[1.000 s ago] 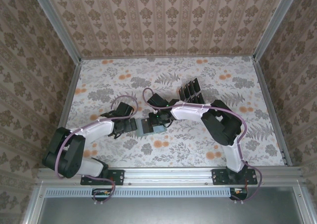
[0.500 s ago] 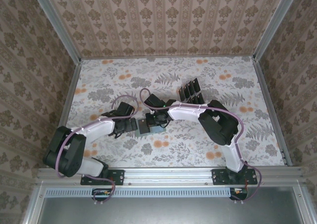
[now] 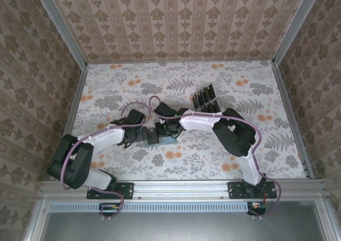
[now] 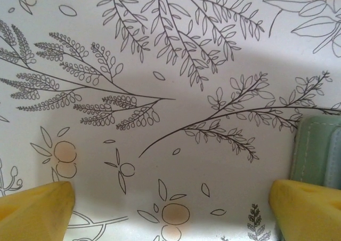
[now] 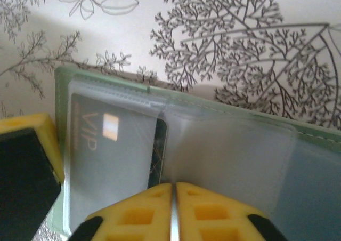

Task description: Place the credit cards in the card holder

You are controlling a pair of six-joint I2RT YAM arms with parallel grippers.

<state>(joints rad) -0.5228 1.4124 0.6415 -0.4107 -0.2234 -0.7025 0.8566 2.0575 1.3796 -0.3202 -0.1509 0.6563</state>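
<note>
right wrist: your right gripper [image 5: 171, 206] is pinched to a hairline (whether it nips anything, you cannot tell). a vip card [image 5: 106, 150] sits in the clear sleeve [image 5: 229, 150] of the card holder [image 5: 314, 177], so back out flat, without dragging it.

left wrist: your left gripper [image 4: 170, 209] gapes wide, the holder's edge just by one finger; brace it there.

top: both arms meet over the holder toward the near side. spare credit cards [image 3: 205, 98] stand apart behind, on a floral table [image 3: 256, 86] between wallpapered walls [image 3: 176, 22].

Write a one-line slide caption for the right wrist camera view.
Right gripper, shut, over the open wallet, where a card marked VIP sits inside a clear sleeve.
</note>
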